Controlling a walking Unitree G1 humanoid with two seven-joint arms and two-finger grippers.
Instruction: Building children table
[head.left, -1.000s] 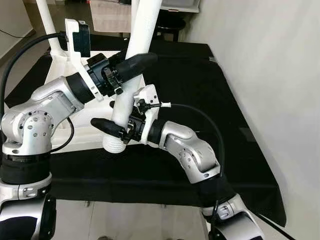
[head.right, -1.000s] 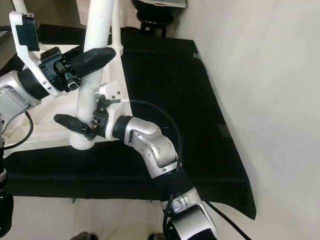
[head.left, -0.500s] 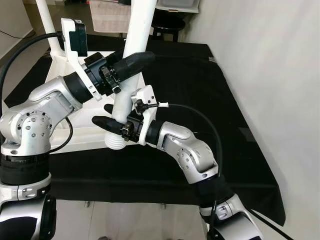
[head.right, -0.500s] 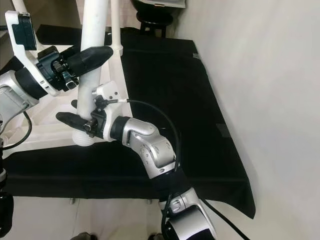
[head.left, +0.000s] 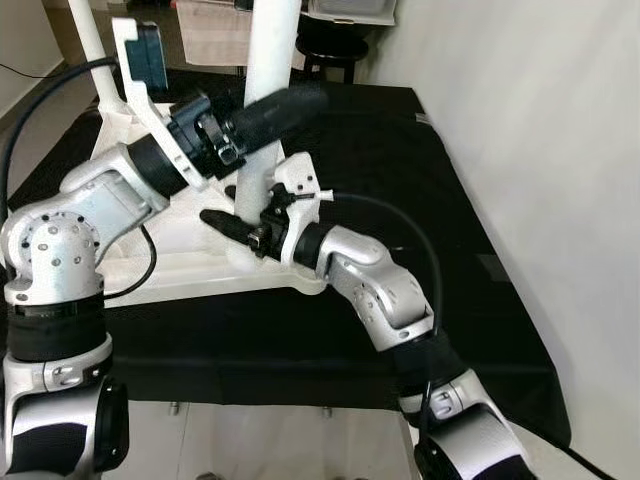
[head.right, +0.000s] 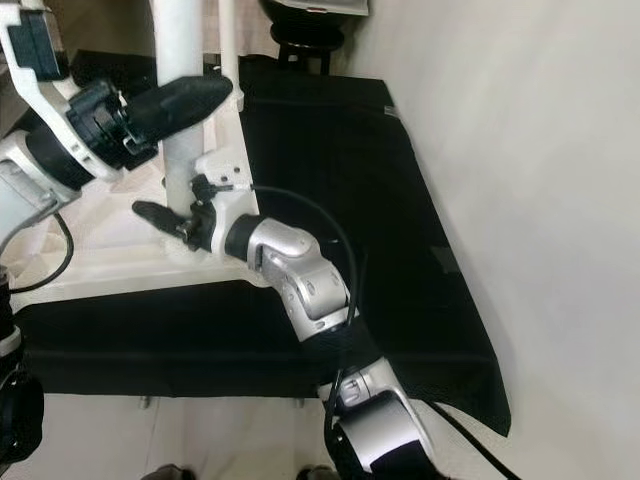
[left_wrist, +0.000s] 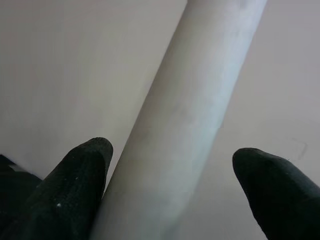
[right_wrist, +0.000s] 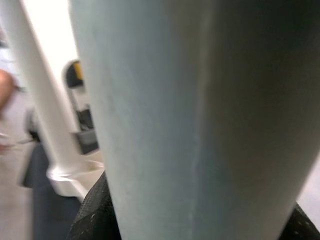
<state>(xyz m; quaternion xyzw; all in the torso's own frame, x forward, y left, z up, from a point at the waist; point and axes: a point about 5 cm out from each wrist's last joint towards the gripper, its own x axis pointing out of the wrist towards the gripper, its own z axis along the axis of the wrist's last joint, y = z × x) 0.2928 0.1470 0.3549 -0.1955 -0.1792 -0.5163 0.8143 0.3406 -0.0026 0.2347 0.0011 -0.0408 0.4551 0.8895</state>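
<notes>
White table leg (head.left: 268, 60) held near-upright, long axis running straight up between the two grippers, its lower end in the air above the upturned white table top (head.left: 180, 270) lying on the black cloth (head.left: 400, 180). Right gripper (head.left: 232, 212) low on the leg, near its free lower end, black fingers on either side of the tube and pinching it; in the right wrist view, leg surface close against the finger bases. Left gripper (head.left: 275, 108) higher on the same leg, above the right gripper; in the left wrist view, fingers (left_wrist: 75, 190) spread, one touching the tube, the other standing apart from it, so a loose guide rather than a firm clamp. Another leg (head.left: 88, 35) already standing at the far corner, well beyond the left gripper. Judged step: passing the leg from the left gripper to the right, before seating it. Deciding relation: leg axis not yet in line with the socket, the leg held in the air by the right gripper, that arm being nearer the lower end; any tilt likely to bind the thread.
</notes>
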